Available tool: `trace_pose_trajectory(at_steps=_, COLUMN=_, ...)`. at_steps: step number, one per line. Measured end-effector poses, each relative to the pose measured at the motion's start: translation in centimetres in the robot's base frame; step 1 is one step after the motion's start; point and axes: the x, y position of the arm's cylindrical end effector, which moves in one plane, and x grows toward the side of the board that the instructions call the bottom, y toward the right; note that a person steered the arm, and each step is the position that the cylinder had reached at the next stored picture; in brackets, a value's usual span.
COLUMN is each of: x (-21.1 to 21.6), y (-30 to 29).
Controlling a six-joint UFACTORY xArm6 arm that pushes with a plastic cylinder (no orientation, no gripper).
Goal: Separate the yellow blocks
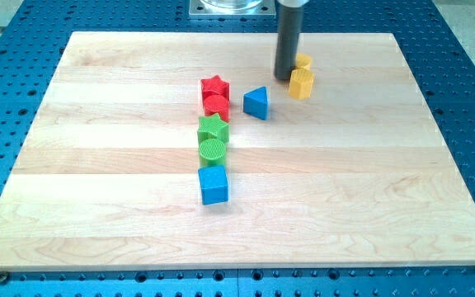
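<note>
Two yellow blocks touch each other near the view's top, right of centre: a larger hexagonal one (302, 83) in front and a smaller one (303, 61) behind it, partly hidden. My tip (285, 77) stands just to the left of the yellow pair, close beside the front one; whether it touches cannot be told. The dark rod rises from there to the view's top edge.
A blue triangle block (256, 102) lies left of my tip. A red star (214, 86) and red cylinder (216, 105), a green star (213, 129) and green cylinder (212, 149), and a blue cube (213, 185) form a column near the centre of the wooden board (97, 165).
</note>
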Motion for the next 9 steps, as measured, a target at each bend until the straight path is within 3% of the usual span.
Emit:
trace_pose_trajectory(at_steps=1, x=-3.1, y=-0.3)
trace_pose_trajectory(at_steps=2, x=-0.4, y=1.8)
trace_pose_trajectory(at_steps=3, x=7.0, y=3.2)
trace_pose_trajectory(at_steps=4, x=11.7, y=3.3)
trace_pose_trajectory(at_steps=5, x=11.5, y=3.3)
trace_pose_trajectory(at_steps=7, x=20.7, y=1.3)
trace_pose_trajectory(at_steps=8, x=19.8, y=-0.6)
trace_pose_trajectory(at_steps=9, x=15.9, y=-0.8)
